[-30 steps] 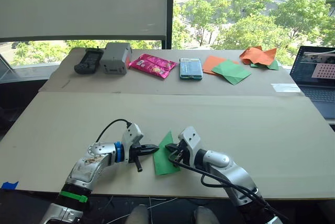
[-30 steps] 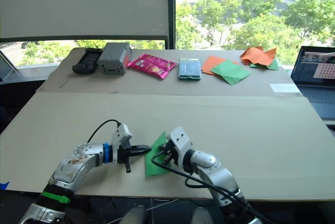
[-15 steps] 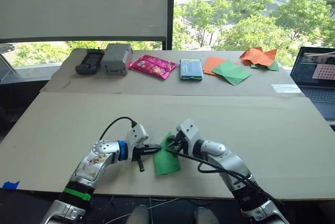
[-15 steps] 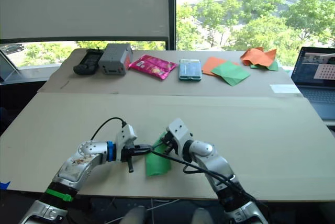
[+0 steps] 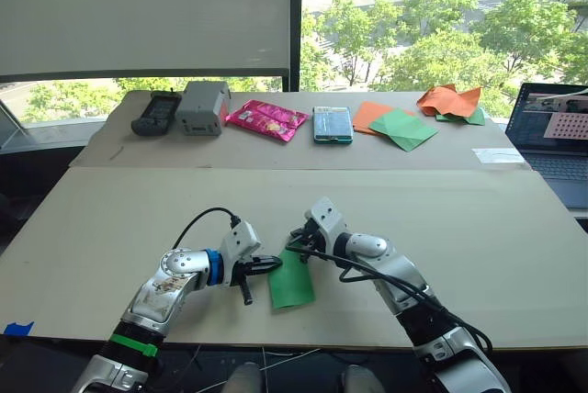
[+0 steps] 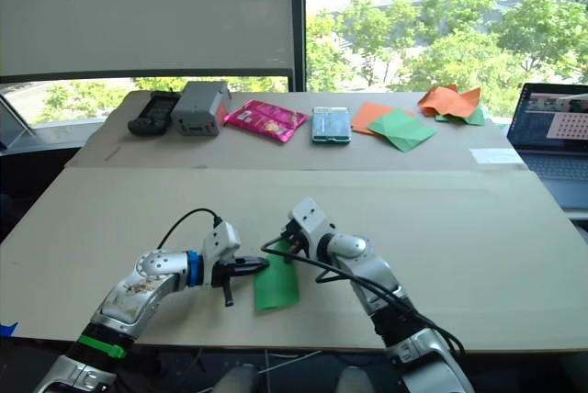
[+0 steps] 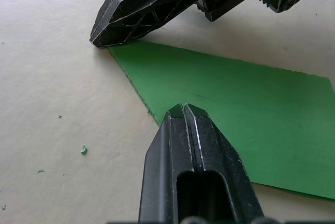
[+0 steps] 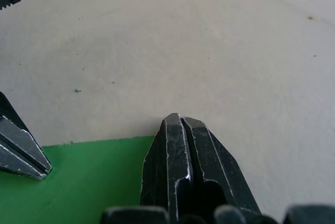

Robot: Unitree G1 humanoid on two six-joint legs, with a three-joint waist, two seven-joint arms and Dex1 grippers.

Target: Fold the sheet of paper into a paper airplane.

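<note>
Near table (image 5: 478, 228), tan and wide, carried the work; a second table (image 5: 276, 147) stood beyond it toward the window, beside a laptop (image 5: 559, 140) cut off at the frame edge and holding loose orange sheets (image 5: 448, 99) with a smooth green sheet (image 5: 404, 127), a pink packet (image 5: 268, 118), a grey box (image 5: 204, 106), a dark handset (image 5: 153, 112) and a teal case (image 5: 333, 124)

The sheet of paper (image 5: 292, 278) lay flat on the near table close to its front edge, folded to a long strip with one slanted corner. Its far end was hidden under the right gripper (image 5: 301, 244); creases were hard to make out

Left gripper (image 7: 183, 113) had its fingers pressed together with nothing between them, tip resting on the paper's slanted edge, coming in from the paper's left side. Right gripper likewise had its fingers together, empty, tip down on the paper's far corner, just across that corner from the left one

Small green crumb (image 7: 84, 149) on the tabletop beside the paper
</note>
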